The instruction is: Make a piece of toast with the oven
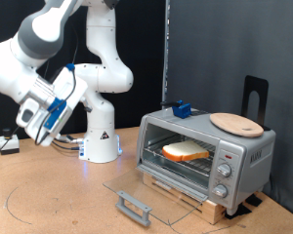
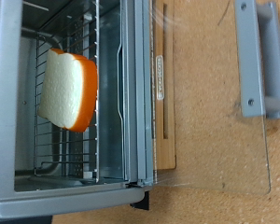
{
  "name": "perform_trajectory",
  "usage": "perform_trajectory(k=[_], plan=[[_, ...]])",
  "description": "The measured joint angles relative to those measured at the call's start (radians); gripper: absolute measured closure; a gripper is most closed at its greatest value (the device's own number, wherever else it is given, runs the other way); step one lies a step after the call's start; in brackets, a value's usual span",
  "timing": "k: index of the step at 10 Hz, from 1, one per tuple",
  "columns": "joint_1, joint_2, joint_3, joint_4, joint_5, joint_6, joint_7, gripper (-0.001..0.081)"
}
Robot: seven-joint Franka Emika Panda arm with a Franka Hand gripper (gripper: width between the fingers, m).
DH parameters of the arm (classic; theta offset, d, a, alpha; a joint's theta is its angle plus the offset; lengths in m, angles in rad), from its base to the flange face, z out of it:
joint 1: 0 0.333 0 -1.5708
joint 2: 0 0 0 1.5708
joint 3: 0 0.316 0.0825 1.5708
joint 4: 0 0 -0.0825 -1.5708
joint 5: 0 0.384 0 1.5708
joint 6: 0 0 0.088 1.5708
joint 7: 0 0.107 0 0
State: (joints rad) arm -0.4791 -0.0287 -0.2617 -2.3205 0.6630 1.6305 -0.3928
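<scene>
Inside oven (image 1: 207,144), toast (image 1: 186,151) (door open)

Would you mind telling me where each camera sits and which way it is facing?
Exterior view: off the arm, facing the oven front with its glass door dropped open; the white arm and its pincer show at this view's left, holding nothing.
Wrist view: on the hand, looking into the oven; no fingers show.
Shared: the piece of toast on the wire rack, and the door handle.
</scene>
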Motion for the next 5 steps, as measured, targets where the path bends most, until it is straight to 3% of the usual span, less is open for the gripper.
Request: perform_trajectory(k=[3,5], plan=[[0.002,0.122,0.004,0.006,-0.002,0.055,-0.007,0.0002],[0.003,0.152,0.012,0.018,0.0,0.073,-0.004,0.0002]])
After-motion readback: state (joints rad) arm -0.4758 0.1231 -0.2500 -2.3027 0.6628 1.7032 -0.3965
